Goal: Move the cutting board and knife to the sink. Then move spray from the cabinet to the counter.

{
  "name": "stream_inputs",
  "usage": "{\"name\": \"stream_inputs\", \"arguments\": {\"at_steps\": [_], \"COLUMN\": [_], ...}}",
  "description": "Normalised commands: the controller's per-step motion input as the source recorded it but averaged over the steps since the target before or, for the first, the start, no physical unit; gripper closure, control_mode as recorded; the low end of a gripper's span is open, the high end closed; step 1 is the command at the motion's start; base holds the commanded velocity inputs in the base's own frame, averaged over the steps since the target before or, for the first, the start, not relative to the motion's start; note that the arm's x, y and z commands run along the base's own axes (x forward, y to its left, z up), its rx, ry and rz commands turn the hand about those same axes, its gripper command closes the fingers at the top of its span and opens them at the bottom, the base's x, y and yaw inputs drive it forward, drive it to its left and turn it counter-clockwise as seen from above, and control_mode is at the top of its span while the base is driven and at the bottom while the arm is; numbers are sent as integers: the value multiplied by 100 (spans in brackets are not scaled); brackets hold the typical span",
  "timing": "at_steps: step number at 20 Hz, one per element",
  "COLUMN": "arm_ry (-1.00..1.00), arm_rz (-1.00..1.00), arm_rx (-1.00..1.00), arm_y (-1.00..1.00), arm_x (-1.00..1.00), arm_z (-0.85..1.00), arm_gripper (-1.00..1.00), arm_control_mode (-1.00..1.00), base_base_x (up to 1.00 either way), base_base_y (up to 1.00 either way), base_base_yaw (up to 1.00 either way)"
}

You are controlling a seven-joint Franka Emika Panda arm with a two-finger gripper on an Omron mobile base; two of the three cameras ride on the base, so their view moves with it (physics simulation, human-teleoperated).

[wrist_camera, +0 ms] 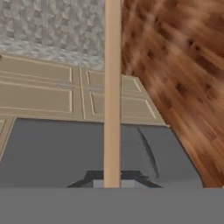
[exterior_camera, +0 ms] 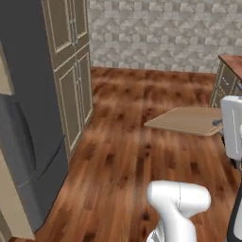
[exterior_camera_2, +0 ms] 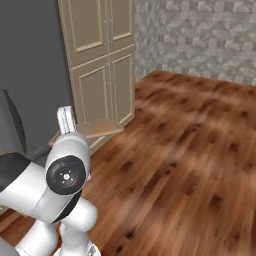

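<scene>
1. We have the gripper (wrist_camera: 112, 186) pinched tight on the cutting board (exterior_camera: 189, 119), which hangs in the air, well above the wooden floor (exterior_camera: 127, 165).
2. In the hand view the board runs edge-on, straight out from the fingertips.
3. We judge the carry turns on keeping that long axis clear of the panelled cupboards (exterior_camera_2: 105, 65).

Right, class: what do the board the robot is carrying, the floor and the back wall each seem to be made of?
The cutting board: light tan wood with a matte finish, judging by its plain, even colour. The floor: glossy red-brown wood, shown by its grain, dark knots and sheen. The back wall: grey stone or tile, going by its mottled blocky pattern, though the rendering leaves that open.
</scene>
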Motion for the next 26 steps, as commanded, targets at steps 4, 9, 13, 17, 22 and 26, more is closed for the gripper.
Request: {"name": "stream_inputs", "arguments": {"at_steps": [4, 9, 13, 17, 22, 26], "arm_ry": [0, 0, 0, 0, 0, 0], "arm_rz": [0, 0, 0, 0, 0, 0], "arm_rx": [0, 0, 0, 0, 0, 0], "arm_y": [0, 0, 0, 0, 0, 0], "arm_x": [0, 0, 0, 0, 0, 0], "arm_z": [0, 0, 0, 0, 0, 0], "arm_gripper": [100, 100, 100, 100, 100, 100], "arm_control_mode": [100, 100, 100, 100, 100, 100], "base_base_x": [0, 0, 0, 43, 91, 100], "base_base_y": [-20, -12, 0, 38, 92, 100], "base_base_yaw": [-79, -77, -73, -60, -38, -43]}}
